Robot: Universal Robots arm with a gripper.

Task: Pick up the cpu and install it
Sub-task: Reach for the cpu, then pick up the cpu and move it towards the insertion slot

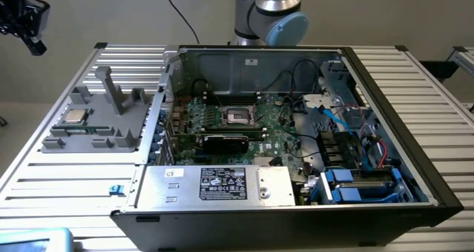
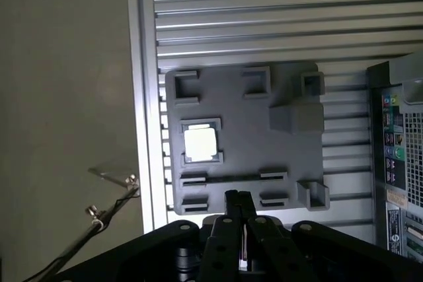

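The pick-up step has not begun: the cpu (image 2: 200,142) lies on the gray tray (image 2: 244,143), and the gripper (image 2: 238,197) hangs well above the tray, fingers pressed together, so grabbing calls for opening them.

The cpu (image 1: 74,117) lies uncovered on the grey fixture (image 1: 89,144), near the edge of the counter (image 1: 59,180) at the exterior view's left. Low brackets (image 1: 110,91) stand just beside it. Inside the open case (image 1: 259,69), the socket (image 1: 238,114) is uncovered, with cables (image 1: 292,74) and a black card (image 1: 226,144) nearby.
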